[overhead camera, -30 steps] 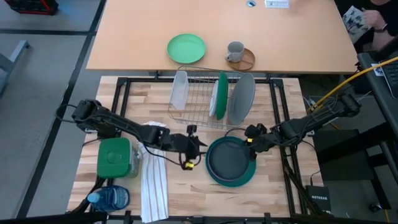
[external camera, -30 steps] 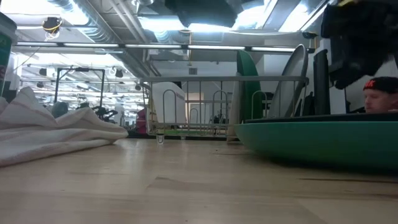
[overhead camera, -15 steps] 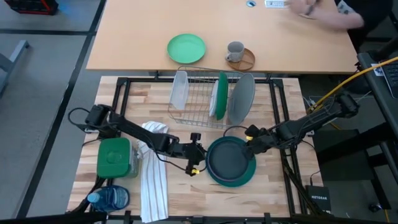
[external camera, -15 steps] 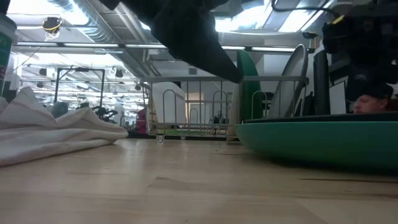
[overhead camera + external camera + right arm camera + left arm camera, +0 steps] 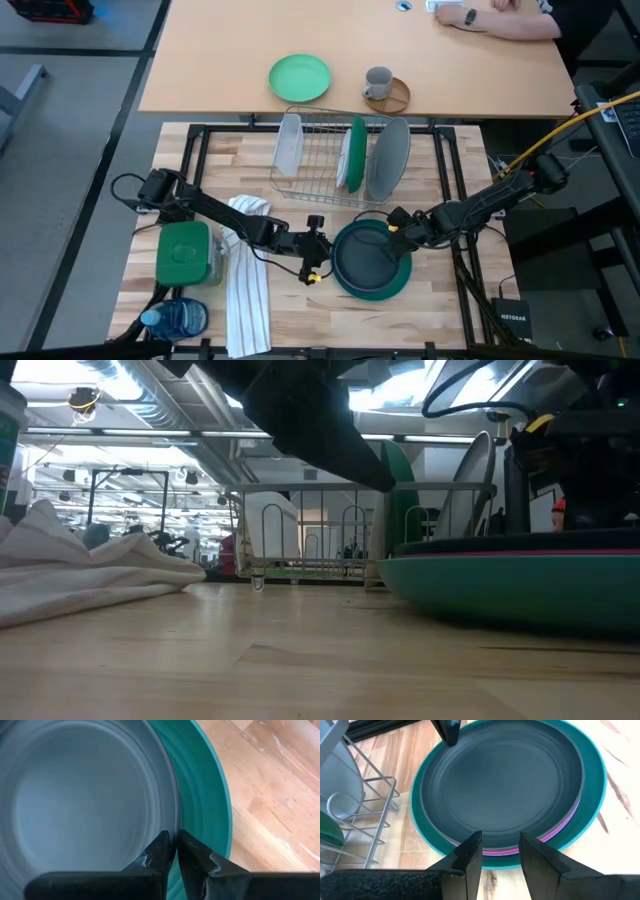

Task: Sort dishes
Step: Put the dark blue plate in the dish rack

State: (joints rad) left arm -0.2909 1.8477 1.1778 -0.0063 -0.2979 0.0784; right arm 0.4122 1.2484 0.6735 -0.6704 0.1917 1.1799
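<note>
Charcoal plate [image 5: 366, 253], topping the stack, is being pinched at its rim by the right gripper [image 5: 172, 851]; lifting evenly seems wise. Left gripper [image 5: 500, 851] is waiting, fingers spread.

A light wooden desk [image 5: 350, 50] stands beyond the butcher-block table [image 5: 290, 310], with grey floor [image 5: 60, 150] alongside. Ceiling strip lights [image 5: 120, 445] glow above the room behind.

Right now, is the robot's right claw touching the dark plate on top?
Touching. The right wrist view shows the right gripper with its fingers closed around the charcoal plate's rim.
</note>
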